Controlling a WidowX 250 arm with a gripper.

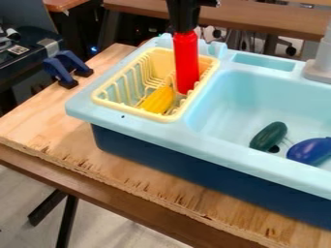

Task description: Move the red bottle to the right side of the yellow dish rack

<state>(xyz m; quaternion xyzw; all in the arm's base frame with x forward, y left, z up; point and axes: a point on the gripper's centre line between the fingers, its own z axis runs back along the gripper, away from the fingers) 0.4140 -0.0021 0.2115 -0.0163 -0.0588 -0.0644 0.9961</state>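
Upright at the top centre, a long red bottle (186, 65) has its top in the black gripper (184, 30), which is shut on it. The bottle's lower end is inside the right part of the pale yellow dish rack (119, 107). A yellow toy vegetable (158, 100) lies in the rack, to the lower left of the bottle. Over in the light blue sink (236, 99) are a dark green toy vegetable (268, 136) and a purple toy eggplant (310, 151), side by side near the drain.
The sink unit's light blue rim (226, 154) surrounds the rack and basin. A grey faucet base (318, 71) stands at the right back. Blue clamps (61, 70) sit on the wooden table's (65, 131) left edge.
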